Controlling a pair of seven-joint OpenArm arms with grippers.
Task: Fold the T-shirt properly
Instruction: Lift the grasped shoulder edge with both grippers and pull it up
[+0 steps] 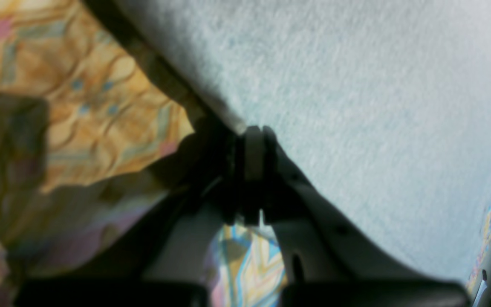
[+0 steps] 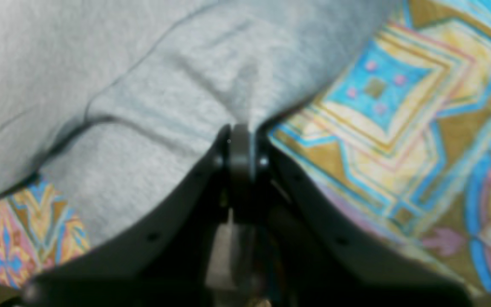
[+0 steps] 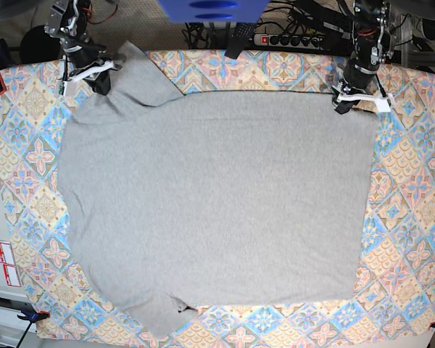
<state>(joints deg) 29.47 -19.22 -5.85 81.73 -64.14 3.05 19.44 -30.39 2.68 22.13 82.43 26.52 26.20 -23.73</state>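
wrist views: left gripper [image 1: 254, 134] and right gripper [image 2: 240, 130] each pinched tight on t-shirt [image 3: 210, 203] edge

The T-shirt [image 3: 214, 206] is spread out over the tablecloth [image 3: 413, 188], its far edge held up by both grippers, covering most of it — bare cloth shows along all four sides. In the base view one sleeve points to the far left corner, the other to the near left edge. The right gripper [image 3: 100, 78] sits at the far left sleeve, the left gripper [image 3: 346, 101] at the far right corner — each at the shirt's edge.
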